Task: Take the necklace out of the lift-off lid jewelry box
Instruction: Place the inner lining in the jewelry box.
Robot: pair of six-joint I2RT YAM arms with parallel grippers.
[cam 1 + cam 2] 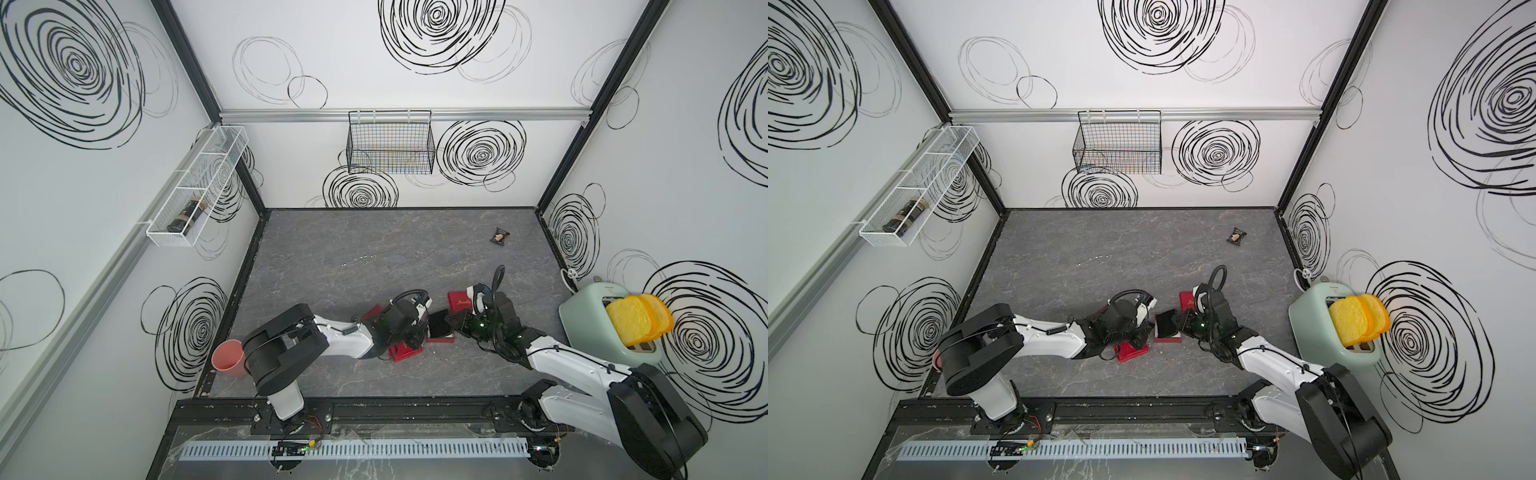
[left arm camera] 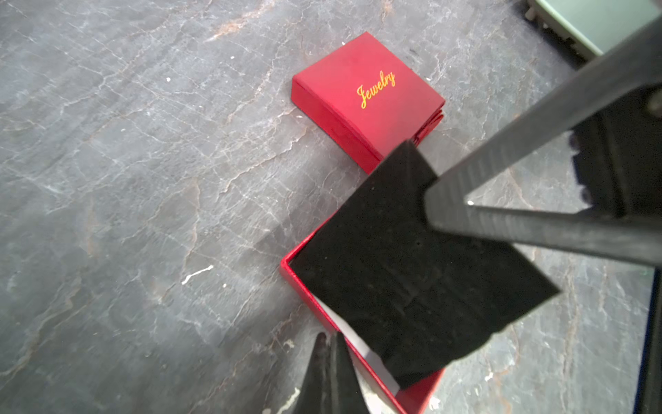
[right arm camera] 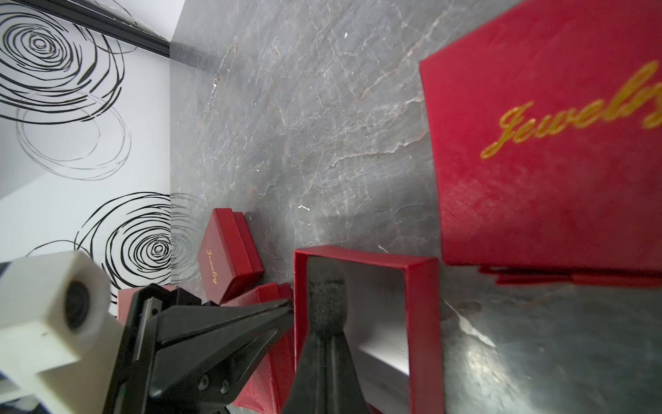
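Observation:
The lift-off lid jewelry box is open. Its red base (image 1: 441, 340) (image 2: 286, 267) (image 3: 421, 286) shows a white inside. Its lid (image 1: 459, 300) (image 2: 369, 96) (image 3: 537, 143), marked "Jewelry", lies just behind it. My right gripper (image 1: 451, 322) (image 3: 325, 333) is shut on the black foam insert (image 1: 439, 325) (image 1: 1166, 325) (image 2: 412, 269) and holds it tilted above the base. My left gripper (image 1: 422, 338) (image 2: 329, 337) is shut with nothing in it, its tips against the base's outer wall. A thin chain, the necklace (image 1: 358, 259) (image 1: 1094, 258) (image 3: 215, 80), lies on the table farther back.
Two more red boxes lie by the left gripper: one (image 1: 405, 354) under it, one (image 3: 229, 258) closed beside it. A mint toaster (image 1: 582, 320) with bread stands at the right, a pink cup (image 1: 227, 357) at the front left, a small packet (image 1: 500, 237) at the back right.

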